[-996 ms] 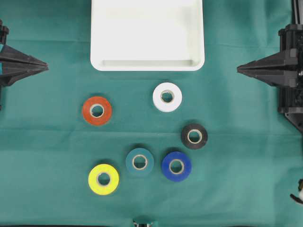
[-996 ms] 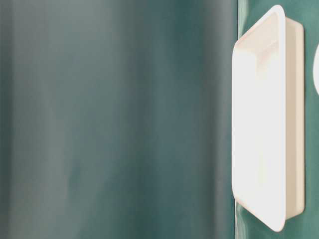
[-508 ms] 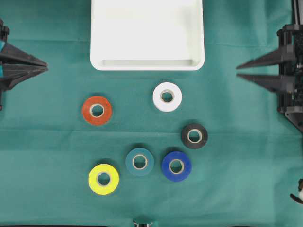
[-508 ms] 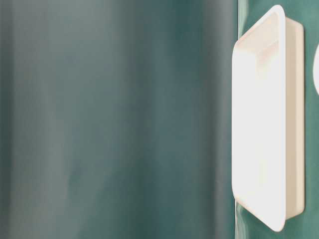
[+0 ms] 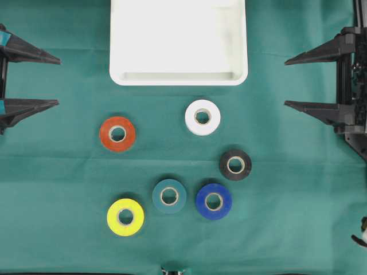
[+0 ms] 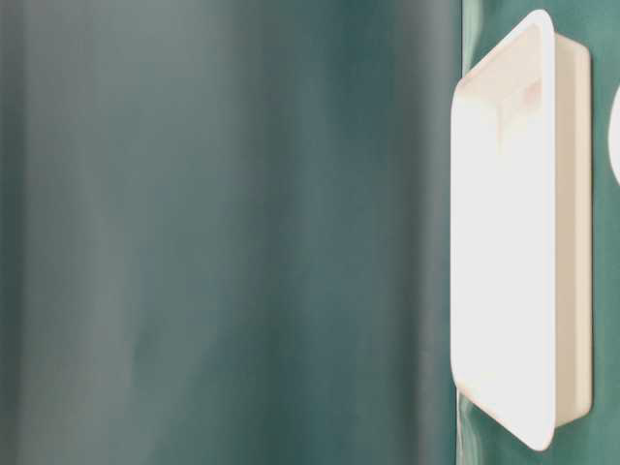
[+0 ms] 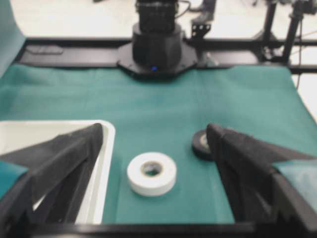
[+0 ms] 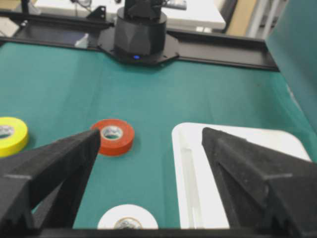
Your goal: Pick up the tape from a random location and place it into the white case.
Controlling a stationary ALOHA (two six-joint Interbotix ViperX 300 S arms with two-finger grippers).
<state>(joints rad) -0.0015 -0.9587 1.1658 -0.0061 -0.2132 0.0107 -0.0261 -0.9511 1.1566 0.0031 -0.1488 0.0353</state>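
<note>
Left pincer (image 5: 57, 81) and right pincer (image 5: 287, 82): both spread wide, empty, at opposite counter (image 5: 57, 189) edges. Case (image 5: 179, 43): between them, top centre. White tape (image 5: 202, 117): just below case, apart from both.

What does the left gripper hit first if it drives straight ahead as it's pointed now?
Probably nothing on the cloth. The left gripper, open, points across just below the white case and above the white roll. The first thing in line looks like the right gripper, though heights are unclear.
</note>
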